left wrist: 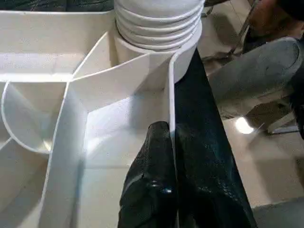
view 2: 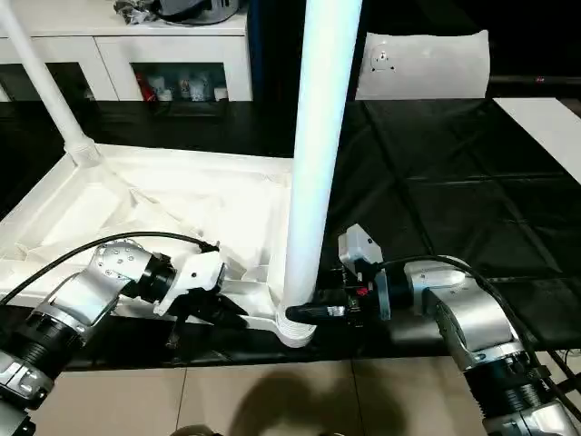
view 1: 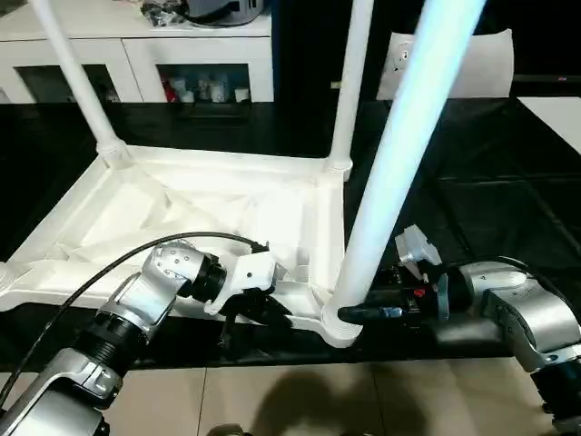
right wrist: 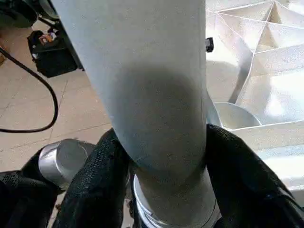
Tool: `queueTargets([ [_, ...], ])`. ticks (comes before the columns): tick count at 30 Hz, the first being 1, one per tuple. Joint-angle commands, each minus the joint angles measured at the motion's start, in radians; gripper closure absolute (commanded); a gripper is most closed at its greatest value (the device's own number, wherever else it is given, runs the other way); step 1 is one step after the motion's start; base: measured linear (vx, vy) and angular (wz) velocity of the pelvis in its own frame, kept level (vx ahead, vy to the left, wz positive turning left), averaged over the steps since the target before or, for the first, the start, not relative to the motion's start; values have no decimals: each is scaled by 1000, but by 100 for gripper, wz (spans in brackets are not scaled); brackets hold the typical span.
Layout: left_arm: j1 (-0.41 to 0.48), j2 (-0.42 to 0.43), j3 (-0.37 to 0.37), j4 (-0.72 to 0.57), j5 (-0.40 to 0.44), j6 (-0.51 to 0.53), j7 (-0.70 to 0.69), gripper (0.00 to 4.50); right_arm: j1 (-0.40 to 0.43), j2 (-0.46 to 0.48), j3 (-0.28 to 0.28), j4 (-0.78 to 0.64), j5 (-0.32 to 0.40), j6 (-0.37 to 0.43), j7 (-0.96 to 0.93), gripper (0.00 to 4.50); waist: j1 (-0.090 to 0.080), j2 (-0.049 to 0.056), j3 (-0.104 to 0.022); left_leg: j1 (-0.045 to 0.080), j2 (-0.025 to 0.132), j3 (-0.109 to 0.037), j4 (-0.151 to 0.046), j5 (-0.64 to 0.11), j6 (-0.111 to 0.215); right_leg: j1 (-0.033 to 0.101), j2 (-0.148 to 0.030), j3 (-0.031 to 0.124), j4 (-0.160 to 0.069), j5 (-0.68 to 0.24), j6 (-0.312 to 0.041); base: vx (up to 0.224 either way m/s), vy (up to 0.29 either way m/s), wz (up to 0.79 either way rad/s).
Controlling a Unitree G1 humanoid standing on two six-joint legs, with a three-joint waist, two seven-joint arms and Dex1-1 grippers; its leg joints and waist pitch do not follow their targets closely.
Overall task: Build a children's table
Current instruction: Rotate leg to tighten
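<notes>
The white tabletop lies ribbed side up on the black-covered work table. Two white legs stand in its far corner sockets, one on the left and one on the right. A third leg stands upright in the near right corner socket. My right gripper is shut on this leg just above the socket, with a black finger on each side. My left gripper is shut on the tabletop's near rim beside that corner, its fingers pinching the thin wall.
A white glass-door cabinet stands behind the work table, and a white cushion-like object lies at the back right. The black table's front edge runs just under my grippers, with tiled floor below. A black cable loops over my left arm.
</notes>
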Motion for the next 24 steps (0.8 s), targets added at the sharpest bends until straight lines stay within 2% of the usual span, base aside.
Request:
queueTargets([
  [1,-19,-9,14,1,-22,16,-3,450,-2,-2,10,-7,21,20,28,244,0,-7,-65,1,54,-14,-68,-134,67,57,-80,56,-71,-356,-125,0,0,0],
  [6,-46,-44,34,46,-3,53,78,450,20,28,-5,-33,39,45,-22,248,2,-7,-63,1,53,-15,-69,-144,65,57,-81,55,-75,-374,-120,0,0,0],
  [7,-69,-70,45,74,9,81,133,450,25,67,-20,-31,28,37,-94,248,1,-9,-63,2,52,-13,-69,-149,64,56,-81,55,-77,-387,-117,0,0,0],
  [8,-78,-81,50,85,12,93,154,450,25,84,-26,-28,21,32,-126,248,2,-8,-61,6,47,-12,-68,-157,55,52,-81,54,-84,-426,-102,0,0,0],
  [10,-99,-112,68,105,7,127,199,450,19,122,-32,-10,-13,19,-208,249,-2,-11,-59,4,41,-15,-69,-162,40,55,-81,47,-91,-477,-77,0,0,0],
  [13,-163,-189,93,179,31,151,344,450,-7,234,-59,37,-74,29,-429,252,-14,-12,-60,2,39,-17,-69,-172,30,55,-80,41,-98,-509,-48,0,0,0],
  [14,-183,-216,104,206,38,155,403,450,-15,274,-67,48,-90,33,-499,252,-20,-8,-63,0,38,-19,-70,-160,25,56,-80,41,-94,-484,-50,0,0,0],
  [16,-207,-258,123,242,45,161,494,450,-27,333,-77,66,-116,41,-607,252,-29,-10,-65,-2,35,-20,-68,-160,23,58,-80,39,-94,-467,-51,0,0,0],
  [17,-216,-278,134,257,47,164,540,450,-33,361,-81,75,-130,47,-659,253,-31,-3,-65,0,36,-20,-68,-151,24,54,-81,40,-92,-445,-62,0,0,0],
  [18,-234,-322,158,285,46,176,626,450,-50,422,-89,105,-162,50,-768,254,-36,-8,-68,-1,35,-17,-66,-138,29,55,-79,42,-91,-415,-70,0,0,0],
  [19,-235,-326,160,288,46,177,634,450,-52,428,-90,108,-166,50,-779,254,-37,-5,-69,-1,35,-17,-67,-125,34,55,-78,44,-88,-388,-83,0,0,0],
  [21,-248,-359,177,314,53,173,708,450,-73,481,-106,147,-193,53,-884,254,-35,-5,-73,-6,37,-18,-67,-95,50,62,-80,46,-77,-331,-98,0,0,0],
  [22,-254,-376,182,336,62,163,744,450,-93,516,-125,181,-208,61,-961,254,-36,-1,-73,-8,37,-17,-66,-82,55,60,-78,47,-76,-310,-102,0,0,0],
  [23,-259,-386,185,350,70,153,770,450,-110,523,-117,204,-219,59,-961,254,-41,-2,-72,-7,37,-18,-68,-82,52,60,-78,46,-76,-302,-110,0,0,0],
  [24,-262,-396,182,369,78,139,780,450,-120,526,-108,215,-242,30,-964,219,-39,-3,-73,-5,35,-16,-66,-85,56,62,-79,47,-75,-297,-115,0,0,0],
])
